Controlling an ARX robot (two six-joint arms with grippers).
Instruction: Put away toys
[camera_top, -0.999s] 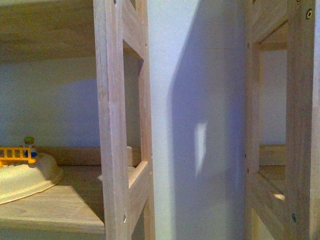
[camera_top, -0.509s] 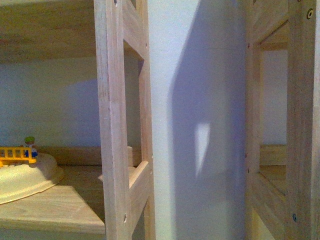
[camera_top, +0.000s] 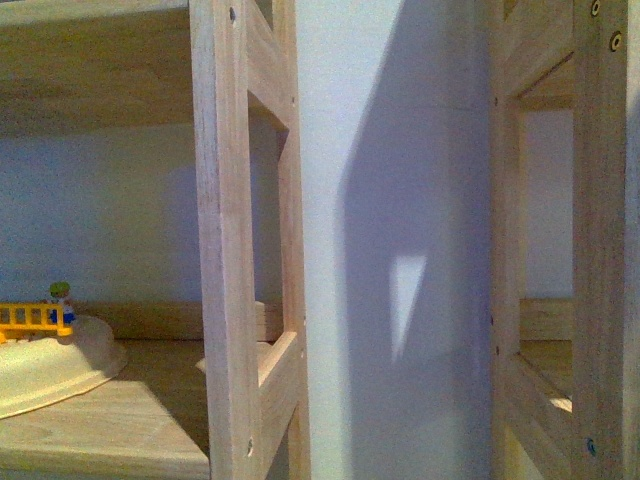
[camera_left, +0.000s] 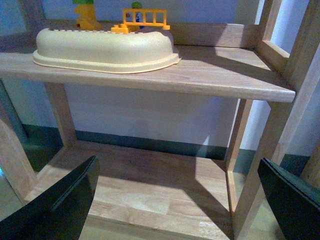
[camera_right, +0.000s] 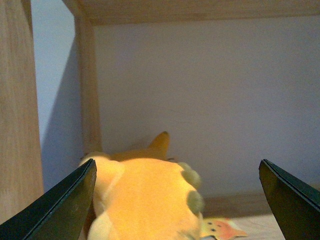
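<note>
**Plush toy sat between my right fingers inside the shelf bay**

On the right wrist feed, I saw the orange-yellow plush toy (camera_right: 145, 197) filling the lower middle of the picture, lying between the two dark fingers of the right gripper (camera_right: 177, 200). The fingers stood wide apart, and I could not tell whether either one touched the plush. The toy lay inside a wooden shelf bay, with the pale back wall (camera_right: 225, 100) behind it at 12 o'clock and a wooden upright (camera_right: 87, 85) at about 10 o'clock. A small flat printed card (camera_right: 222, 229) lay on the board just beside the toy, at roughly 4 o'clock.

On the left wrist feed, the left gripper (camera_left: 180, 200) was spread open with nothing between its fingers, facing a wooden shelf unit (camera_left: 210, 75). A cream plastic base (camera_left: 105, 47) rested on the upper board at 11 o'clock, with a small yellow fence (camera_left: 145, 17) standing on its top.

From the body camera I saw neither arm, only shelf posts (camera_top: 225, 240), the wall, and the cream base with the fence at 8 o'clock.
</note>
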